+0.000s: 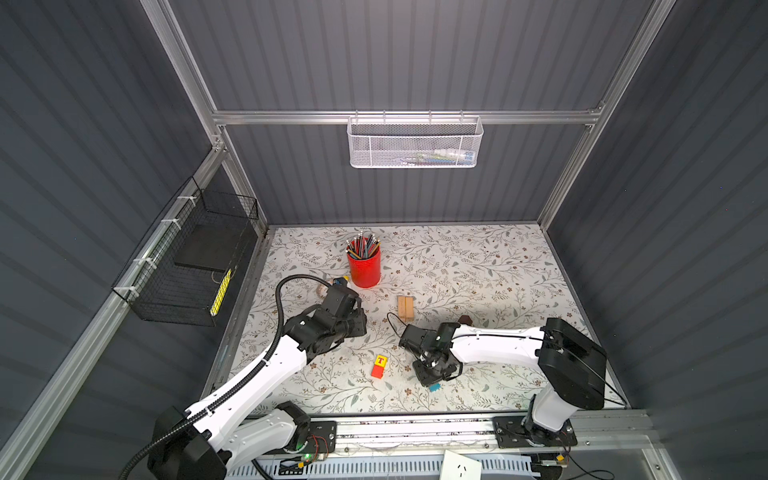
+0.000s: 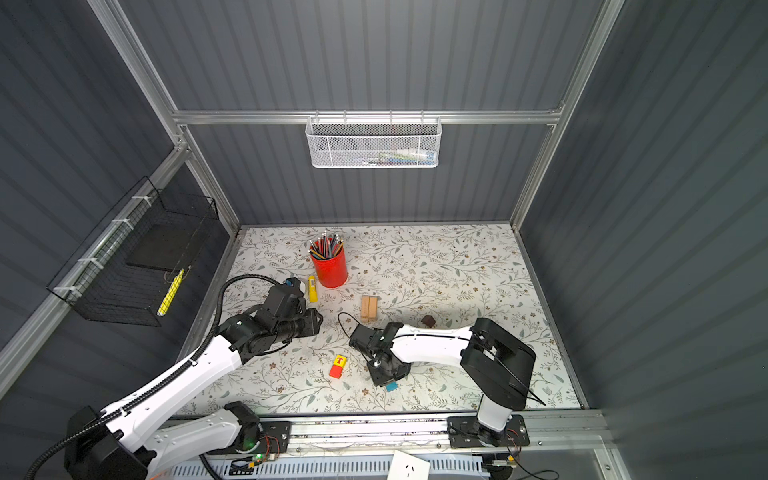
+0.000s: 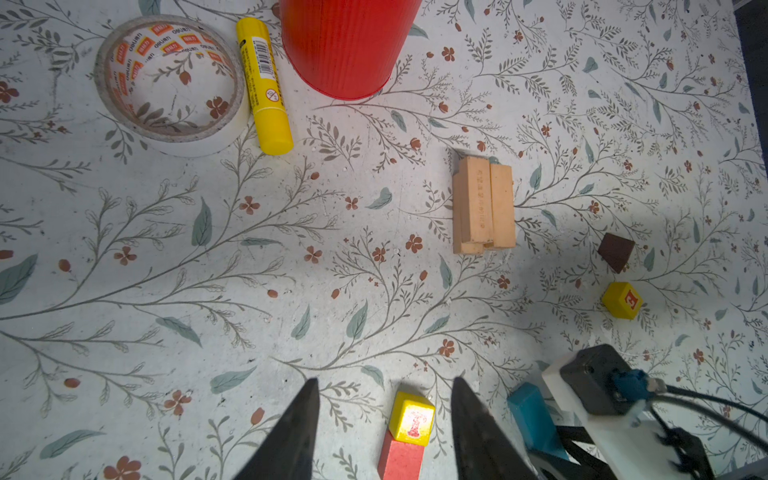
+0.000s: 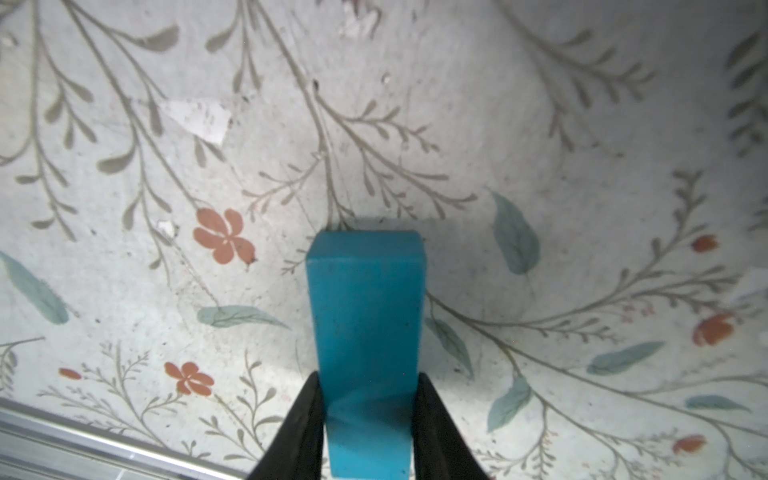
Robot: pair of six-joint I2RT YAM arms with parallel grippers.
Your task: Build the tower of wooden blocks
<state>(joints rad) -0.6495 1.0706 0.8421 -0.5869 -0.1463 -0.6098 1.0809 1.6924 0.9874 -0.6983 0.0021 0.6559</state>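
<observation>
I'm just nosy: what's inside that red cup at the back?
A bunch of coloured pencils stands in the red cup. Its wall hides their lower ends and the bottom.

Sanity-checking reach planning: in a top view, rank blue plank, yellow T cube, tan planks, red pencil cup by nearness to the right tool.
From the right tool:
1. blue plank, between its jaws, near the front edge.
2. yellow T cube, to its left.
3. tan planks, farther back, mid-table.
4. red pencil cup, far back, left.

floral table (image 1: 498, 270), red cup (image 1: 365, 270), glue stick (image 2: 312, 289), tape roll (image 3: 199, 143), tan planks (image 1: 405, 308), brown piece (image 3: 616, 251)
</observation>
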